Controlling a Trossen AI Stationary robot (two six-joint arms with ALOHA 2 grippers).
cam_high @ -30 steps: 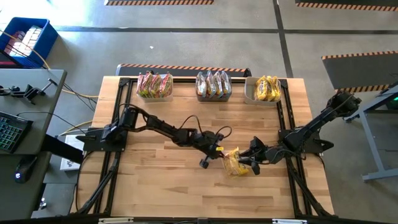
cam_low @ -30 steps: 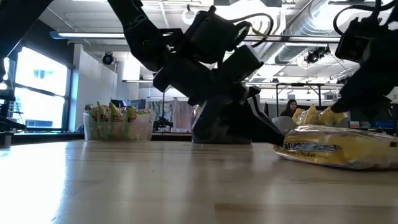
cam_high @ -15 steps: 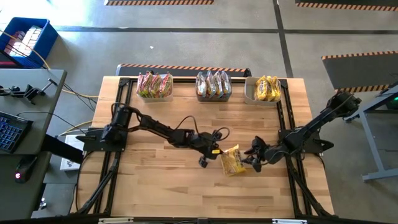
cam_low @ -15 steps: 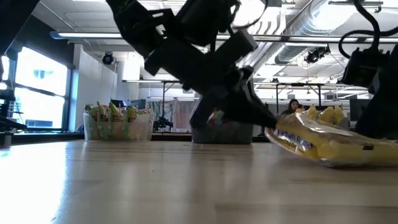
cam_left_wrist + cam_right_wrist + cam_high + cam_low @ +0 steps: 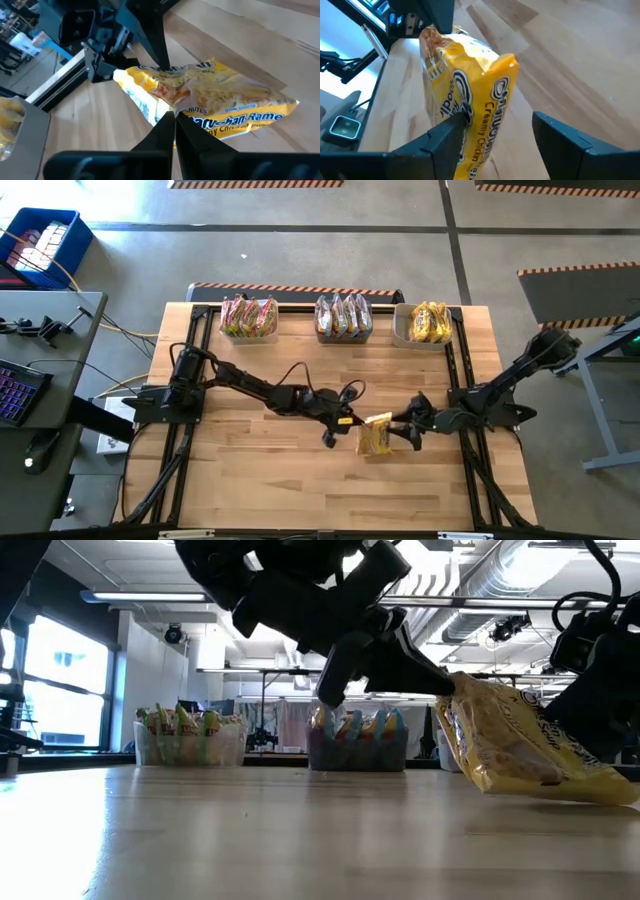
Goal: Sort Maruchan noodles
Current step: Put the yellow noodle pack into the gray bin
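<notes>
One yellow Maruchan noodle packet (image 5: 376, 436) stands tilted near the table's middle, also seen in the low view (image 5: 510, 745). My left gripper (image 5: 349, 423) is shut on its left end. My right gripper (image 5: 402, 429) is open just right of the packet, and the right wrist view shows the packet (image 5: 470, 95) standing in front of its spread fingers. Other packets fill three clear bins along the far edge. My left gripper (image 5: 171, 116) pinches the packet's raised edge (image 5: 192, 108) between its two fingers, coming from the table's left and slanting down. That end is lifted. The packet tilts steeply, with its opposite end (image 5: 600, 795) on the table. My right gripper: whether a finger (image 5: 442, 142) touches the packet, I cannot tell.
Three clear bins stand at the far edge: the left bin (image 5: 249, 318) with red-green packets, the middle bin (image 5: 344, 317), and the right bin (image 5: 423, 323) with yellow packets. Bare wood lies toward the near edge. People and desks show in the room behind.
My left gripper has risen, taking the packet's left end with it. The packet has tipped from lying flat to a steep tilt, with its right end staying on the table. My right gripper has shifted slightly toward the far edge.
</notes>
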